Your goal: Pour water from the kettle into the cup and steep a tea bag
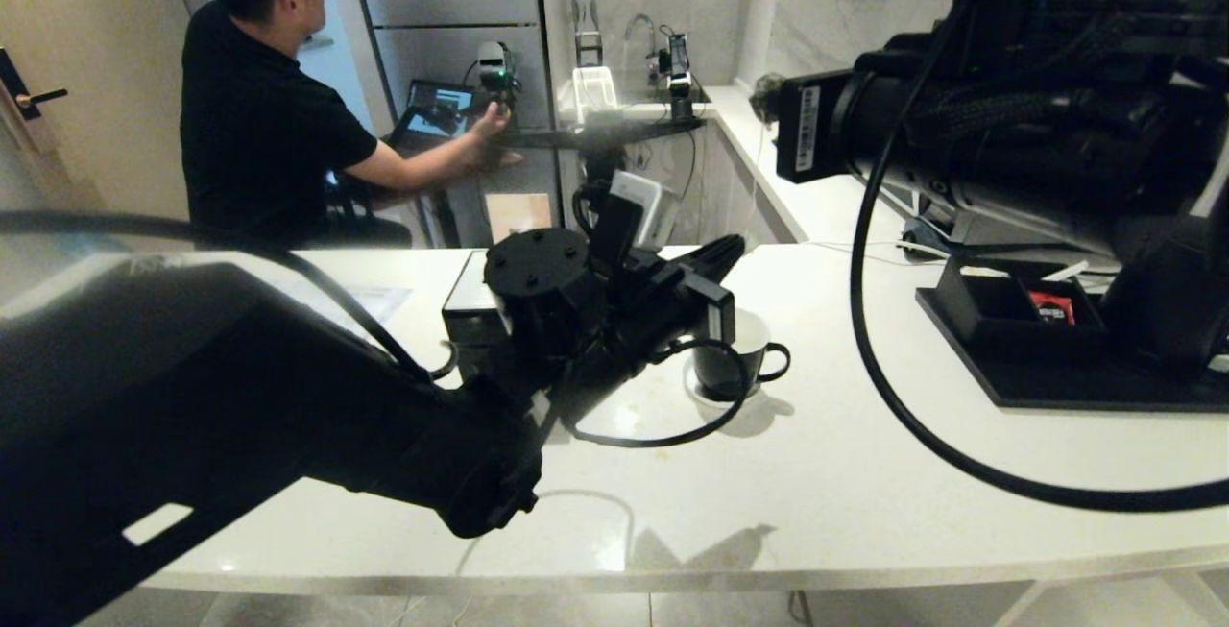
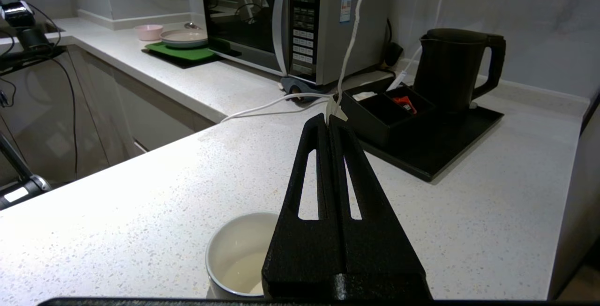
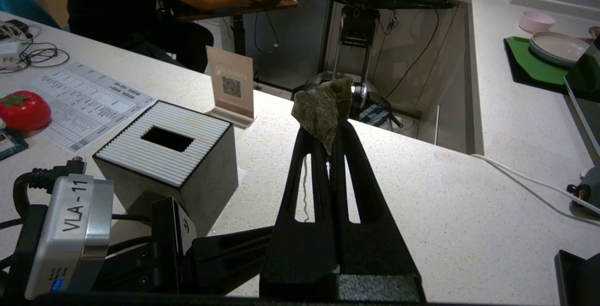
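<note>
Hiding the cup, left pincer pinching string, kettle cropped.

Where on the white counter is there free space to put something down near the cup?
Bare counter lies between the cup and the black tray, and along the near edge in front of the cup. Left of the cup it is crowded: the left pincer, a cable and the slotted box stand there.

One kettle, one cup, one tea bag, one microwave, two grippers.
</note>
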